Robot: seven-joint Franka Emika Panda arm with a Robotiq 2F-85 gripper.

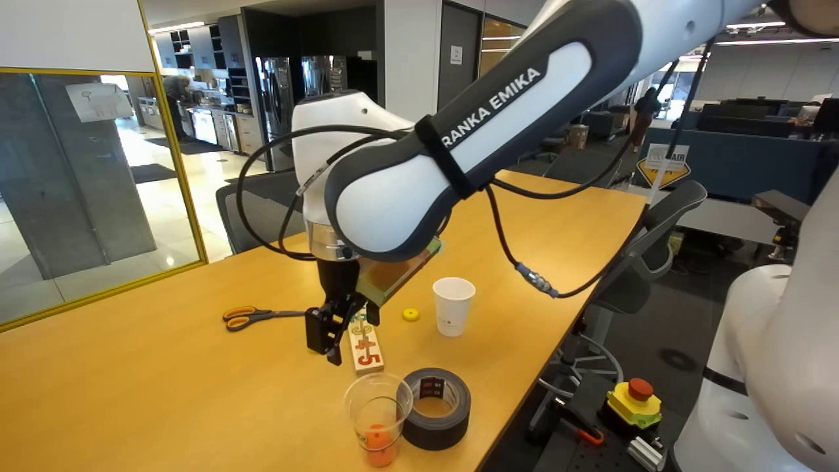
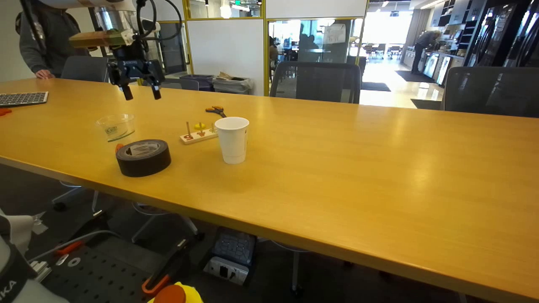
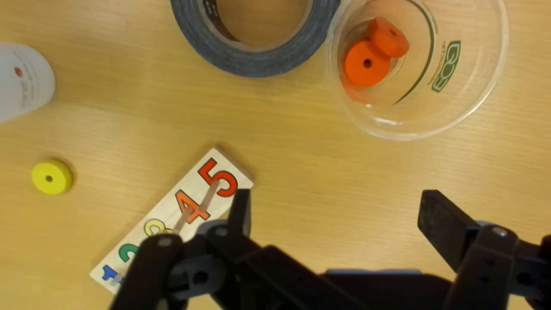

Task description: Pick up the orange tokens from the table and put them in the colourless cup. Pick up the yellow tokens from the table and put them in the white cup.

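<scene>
Closest to me stands the colourless cup (image 1: 377, 408), orange tokens (image 3: 365, 69) inside it, one tilted against another. A black tape roll (image 1: 438, 429) lies just beside it. Past them is the number board (image 1: 365, 342), and above the table (image 1: 164, 387) hangs the gripper (image 2: 142, 94), its jaws spread wide. Beyond stands the white cup (image 1: 453, 308), a yellow token (image 1: 410, 314) near it on the table. Another yellow disc (image 2: 196, 126), partly hidden, seems to lie by the number board. Orange-handled scissors (image 1: 261, 314) rest farther off.

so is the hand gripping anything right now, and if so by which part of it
Nothing is held: the hand stands open, its jaws apart with tabletop showing between them.
</scene>
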